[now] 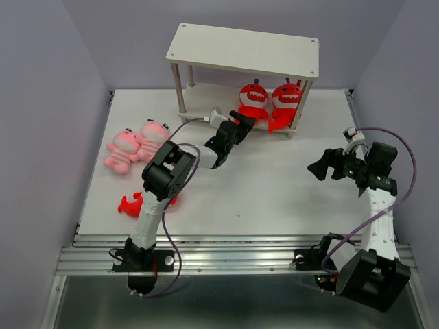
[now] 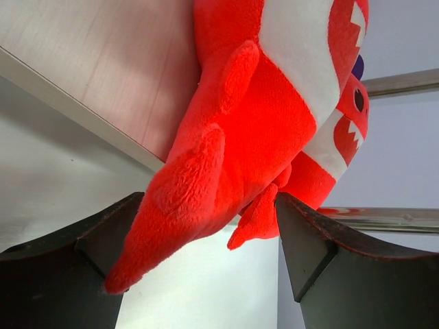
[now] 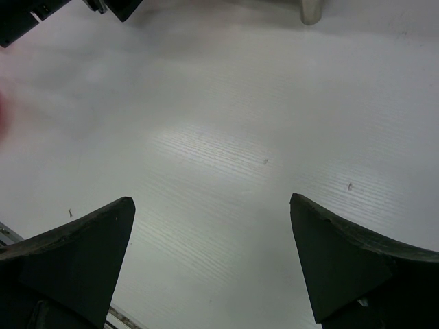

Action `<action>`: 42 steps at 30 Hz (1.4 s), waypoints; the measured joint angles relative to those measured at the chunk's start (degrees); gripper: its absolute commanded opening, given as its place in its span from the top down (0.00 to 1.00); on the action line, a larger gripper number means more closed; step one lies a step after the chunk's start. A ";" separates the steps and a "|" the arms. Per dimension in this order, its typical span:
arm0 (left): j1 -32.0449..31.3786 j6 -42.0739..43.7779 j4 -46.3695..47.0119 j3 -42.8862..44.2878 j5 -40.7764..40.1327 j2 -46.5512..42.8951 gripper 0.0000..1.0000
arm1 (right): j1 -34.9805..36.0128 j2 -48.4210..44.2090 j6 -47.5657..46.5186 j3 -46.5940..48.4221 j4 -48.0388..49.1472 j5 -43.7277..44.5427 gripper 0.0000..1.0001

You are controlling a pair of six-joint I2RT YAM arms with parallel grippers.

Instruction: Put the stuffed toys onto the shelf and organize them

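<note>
The shelf (image 1: 243,49) stands at the 12 o'clock edge of the table (image 1: 274,195). Two red toys sit side by side on the right half of its lower board (image 1: 202,103) — the left red toy (image 1: 252,100) and the right red toy (image 1: 287,99), both upright with their toothy mouths facing the arms.

The left claw (image 1: 240,120) reaches to the front edge of that board, just at 7 o'clock of the left red toy. In the left wrist view its two dark fingers (image 2: 68,267) stand wide apart, and the toy's tail and a small fin hang down between them. The tail comes right up to the left-hand finger, but the claw is spread and does not squeeze the toy.

Two pink toys (image 1: 137,145) lie touching each other at 9 o'clock on the table, well apart from both claws. A third red toy (image 1: 134,203) lies at 8 o'clock, partly hidden under the left arm.

The right claw (image 1: 324,164) hovers at 3 o'clock over bare table — fingers spread, holding nothing.
</note>
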 measured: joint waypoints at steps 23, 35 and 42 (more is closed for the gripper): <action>0.00 1.31 3.10 -2.36 1.14 -1.14 0.37 | -0.61 0.00 -0.02 0.00 0.00 -0.04 0.00; 0.02 1.25 4.04 -2.32 1.95 -1.14 0.59 | -0.66 0.00 -0.02 0.00 -0.02 -0.04 0.00; 0.02 1.25 4.02 -0.81 2.23 -1.11 0.59 | -0.66 0.00 -0.02 0.00 -0.02 -0.04 0.00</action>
